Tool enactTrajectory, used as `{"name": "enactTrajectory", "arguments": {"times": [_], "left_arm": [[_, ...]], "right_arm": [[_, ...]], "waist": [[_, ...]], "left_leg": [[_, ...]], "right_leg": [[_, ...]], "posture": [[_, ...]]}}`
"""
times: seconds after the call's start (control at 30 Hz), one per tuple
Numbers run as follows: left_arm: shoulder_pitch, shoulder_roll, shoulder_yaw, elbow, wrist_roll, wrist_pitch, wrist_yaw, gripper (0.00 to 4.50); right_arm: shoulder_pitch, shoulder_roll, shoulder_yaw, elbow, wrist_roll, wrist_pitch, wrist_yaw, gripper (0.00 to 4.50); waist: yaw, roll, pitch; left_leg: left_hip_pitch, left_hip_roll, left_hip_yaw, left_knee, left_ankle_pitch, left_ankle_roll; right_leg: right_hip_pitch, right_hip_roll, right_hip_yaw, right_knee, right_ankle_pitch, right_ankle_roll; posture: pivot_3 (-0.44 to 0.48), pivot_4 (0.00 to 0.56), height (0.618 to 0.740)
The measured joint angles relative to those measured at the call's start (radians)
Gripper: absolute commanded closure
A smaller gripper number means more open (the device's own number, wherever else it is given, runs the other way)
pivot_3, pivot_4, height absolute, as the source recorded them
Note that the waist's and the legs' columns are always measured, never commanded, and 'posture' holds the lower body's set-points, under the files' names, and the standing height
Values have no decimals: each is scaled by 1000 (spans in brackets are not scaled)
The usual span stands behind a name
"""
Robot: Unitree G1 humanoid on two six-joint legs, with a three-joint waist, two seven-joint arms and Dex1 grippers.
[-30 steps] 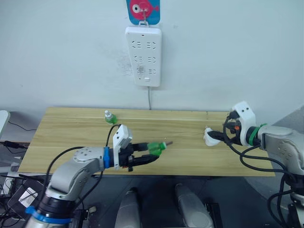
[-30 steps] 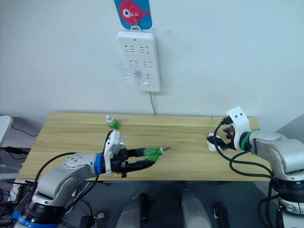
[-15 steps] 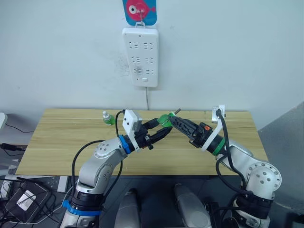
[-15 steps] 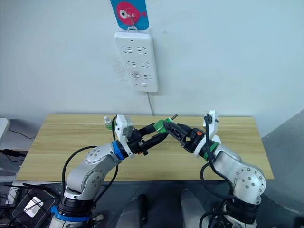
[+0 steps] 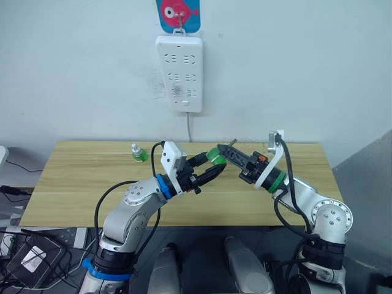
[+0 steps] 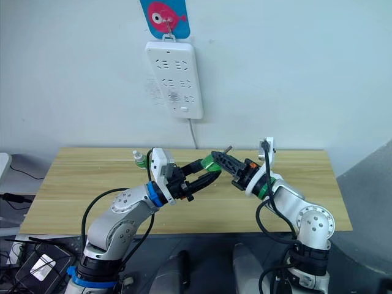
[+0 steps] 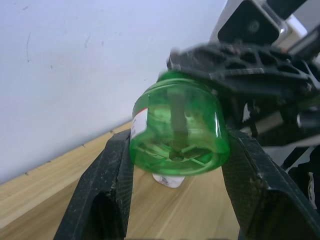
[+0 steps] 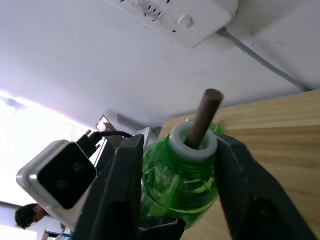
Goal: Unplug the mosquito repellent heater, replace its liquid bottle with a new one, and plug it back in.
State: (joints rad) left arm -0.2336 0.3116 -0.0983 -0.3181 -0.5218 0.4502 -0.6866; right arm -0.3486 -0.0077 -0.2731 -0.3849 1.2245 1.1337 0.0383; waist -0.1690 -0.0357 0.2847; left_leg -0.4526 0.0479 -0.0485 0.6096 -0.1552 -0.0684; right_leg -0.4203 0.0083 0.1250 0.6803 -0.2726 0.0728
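A green liquid bottle (image 5: 214,155) with a brown wick hangs above the table's middle, lying sideways. My left gripper (image 5: 210,165) is shut on its body, one finger (image 7: 107,181) on each side. My right gripper (image 6: 218,158) reaches in from the right and is closing on the bottle's neck (image 8: 192,145), just below the white collar. A small white rounded piece, probably the mosquito repellent heater (image 7: 168,180), lies on the table under my right arm and is mostly hidden. A second small green bottle (image 5: 139,152) with a white cap stands at the table's back left.
A long white power strip (image 5: 179,72) hangs on the wall above the wooden table (image 5: 73,184), its cord running down behind the table. A pink and blue hook (image 5: 177,12) holds it. Cables and a black adapter (image 5: 33,257) lie on the floor at the left.
My right arm has swung in from the table's right end to the bottle, and its fingers are closing on the neck. My left arm has raised the bottle toward the middle. The camera has shifted.
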Motion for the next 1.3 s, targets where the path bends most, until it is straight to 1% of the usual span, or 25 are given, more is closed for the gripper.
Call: {"name": "enactTrajectory", "arguments": {"times": [0.03, 0.17, 0.27, 0.3, 0.37, 0.43, 0.5, 0.53, 0.57, 0.6, 0.63, 0.67, 0.73, 0.8, 0.9, 0.93, 0.97, 1.07, 1.1, 1.23, 1.3], "left_arm": [[2, 1, 1, -3, 0, 0, -1, 2300], [13, 15, 0, -12, 6, -10, -3, 2300], [20, 9, 0, -14, 10, -24, -2, 2300], [22, 8, -1, -14, 12, -29, -3, 1556], [23, 13, -9, -9, 23, -35, -4, 967], [26, 31, -19, 0, 54, -43, -3, 232], [36, 65, -21, 3, 75, -45, -8, 137], [54, 105, -22, 3, 92, -49, -24, 137], [77, 145, -18, 4, 104, -52, -37, 137], [113, 194, -9, 6, 116, -58, -55, 137], [141, 220, 2, 10, 126, -62, -67, 137], [168, 238, 13, 11, 131, -69, -73, 137], [199, 259, 19, 2, 143, -88, -88, 137], [230, 266, 26, -25, 150, -99, -89, 137], [282, 263, 33, -91, 148, -107, -80, 137], [300, 260, 37, -116, 147, -108, -71, 137], [309, 256, 40, -129, 147, -109, -65, 137], [341, 242, 58, -171, 154, -120, -30, 137], [349, 237, 59, -186, 159, -129, -20, 137], [378, 232, 62, -215, 172, -136, 3, 137], [383, 231, 62, -221, 174, -136, 11, 137]], "right_arm": [[0, -5, 3, 1, 8, -2, -1, 3669], [2, -22, 25, 8, 40, -15, -18, 3678], [3, -42, 35, 9, 58, -22, -20, 3678], [5, -52, 43, 9, 67, -26, -21, 3678], [6, -68, 69, 7, 92, -28, -18, 3678], [7, -94, 112, -5, 93, -28, -3, 3678], [8, -136, 128, -6, 76, -38, 23, 3678], [8, -176, 146, -6, 29, -62, 57, 3678], [9, -222, 170, -5, -36, -99, 99, 3678], [9, -286, 210, 2, -140, -163, 156, 3678], [11, -324, 240, 20, -224, -218, 196, 3678], [12, -362, 298, 56, -344, -316, 247, 3678], [2, -380, 411, 174, -573, -526, 310, 3678], [-12, -349, 505, 342, -765, -727, 332, 3678], [-96, -262, 538, 669, -953, -982, 306, 3678], [-135, -235, 532, 777, -991, -1049, 298, 3678], [-162, -219, 526, 848, -1015, -1098, 290, 3678], [-267, -158, 487, 1087, -1067, -1243, 268, 3678], [-297, -149, 470, 1157, -1080, -1279, 260, 3678], [-343, -122, 413, 1331, -1091, -1361, 265, 3678], [-348, -115, 403, 1370, -1098, -1399, 276, 2934]], "waist": [[0, 0, 0], [0, 0, 0], [0, 0, 0], [0, 0, 0], [0, 0, 0], [-1, 0, 0], [0, 0, 0], [-1, 0, 0], [-2, 0, 0], [-3, 0, 0], [-1, 0, 0], [0, 0, 0], [0, 0, -1], [0, 0, 0], [1, 0, 0], [2, 0, 0], [5, 0, 0], [14, 0, 0], [18, 0, 0], [34, 0, 0], [36, 0, 0]], "left_leg": [[0, 0, 0, 0, 0, 0], [0, 0, 0, 0, 0, 0], [0, 0, 0, 0, 0, 0], [0, 0, 0, 0, 0, 0], [0, 0, 0, 0, 0, 0], [0, 0, 0, 0, 0, 0], [0, 0, 0, 0, 0, 0], [0, 0, 1, 0, 0, 0], [0, 0, 1, 0, 0, 0], [0, 0, 2, -1, 0, 0], [0, 0, 2, -1, 0, 0], [1, 0, 2, -1, 0, 0], [1, 1, 2, -1, 0, 0], [1, 0, 3, -1, 0, 0], [1, 0, 6, -1, 0, 0], [1, 0, 5, -1, 0, 0], [1, 0, 5, -1, 0, 0], [1, 0, 4, -1, 0, 0], [1, 0, 3, -1, 0, 0], [1, 0, 2, -1, 0, 0], [1, 0, 2, -1, 0, 0]], "right_leg": [[0, 0, 0, 0, 0, 0], [0, 0, 0, 0, 0, 0], [0, 0, 0, 0, 0, 0], [0, 0, 0, 0, 0, 0], [0, 0, 0, 0, 0, 0], [0, 0, 0, 0, 0, 0], [0, 0, 1, 0, 0, 0], [0, 0, 1, 0, 0, 0], [-1, 0, 1, -1, 0, 0], [-1, 0, 1, -1, 0, 0], [-1, 0, 1, -1, 0, 0], [-2, 0, 1, -1, 0, 0], [-1, 0, 1, -1, 0, -1], [-1, -1, 1, -1, 0, -1], [-1, -2, 3, -1, 0, 0], [-1, -2, 3, -1, 0, -1], [-1, -2, 2, -1, 1, -1], [-1, -2, 1, 0, 1, -2], [-1, -2, 1, 0, 3, -4], [0, -2, 1, -1, 3, -5], [0, -2, 1, -1, 3, -5]], "posture": [[-208, 243, 735], [-208, 241, 735], [-210, 240, 735], [-210, 240, 735], [-209, 241, 735], [-205, 245, 735], [-203, 246, 735], [-199, 250, 735], [-199, 250, 735], [-192, 253, 735], [-186, 254, 735], [-186, 254, 735], [-170, 259, 735], [-149, 266, 735], [-139, 263, 735], [-118, 267, 735], [-105, 269, 735], [-88, 264, 735], [-80, 266, 735], [-79, 267, 735], [-81, 266, 735]]}}
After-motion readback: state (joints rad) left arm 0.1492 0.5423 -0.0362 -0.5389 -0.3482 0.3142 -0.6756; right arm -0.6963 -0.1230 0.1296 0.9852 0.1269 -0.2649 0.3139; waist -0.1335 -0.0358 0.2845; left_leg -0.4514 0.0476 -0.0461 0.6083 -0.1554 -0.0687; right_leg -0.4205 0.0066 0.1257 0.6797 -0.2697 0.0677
